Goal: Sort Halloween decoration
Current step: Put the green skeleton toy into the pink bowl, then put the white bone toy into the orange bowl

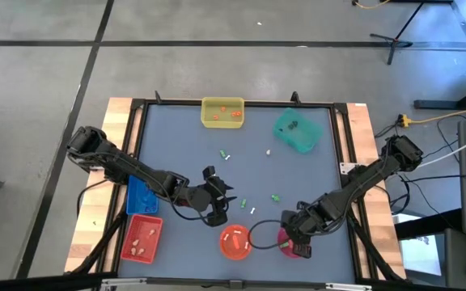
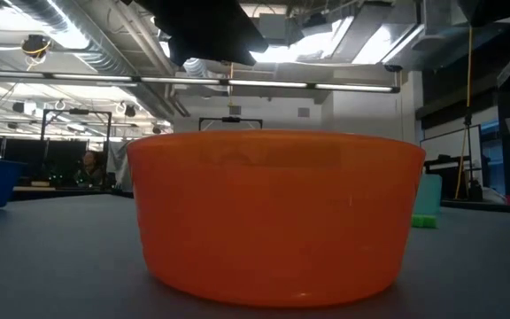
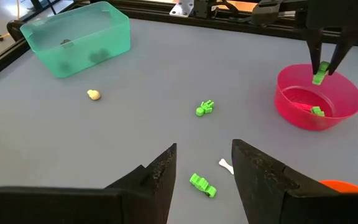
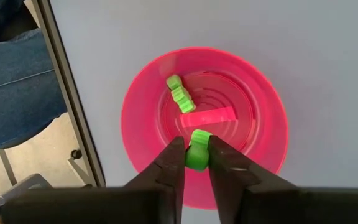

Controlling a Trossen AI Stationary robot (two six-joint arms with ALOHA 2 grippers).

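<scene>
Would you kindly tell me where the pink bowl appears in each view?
High view: pink bowl near the front edge, under the right gripper.
Low view: not in it.
Left wrist view: bowl far right.
Right wrist view: bowl centre.
Shared landmark: green trinket pinched above it, also.

A green trinket (image 4: 197, 155) hangs pinched between the right gripper (image 4: 196, 163) fingers, directly above the pink bowl (image 4: 266, 124). One more green piece lies inside that bowl beside a flat pink strip. On the grey table (image 3: 166, 74), a green figure (image 3: 204, 108) lies on its side, another green piece (image 3: 202, 185) lies near a small white bone-like piece (image 3: 226, 165), and a beige trinket (image 3: 93, 94) sits close to the teal tub (image 3: 73, 37), which holds what look like dark pieces. Orange bits (image 1: 226, 113) rest in the yellow tray (image 1: 209, 120).
</scene>
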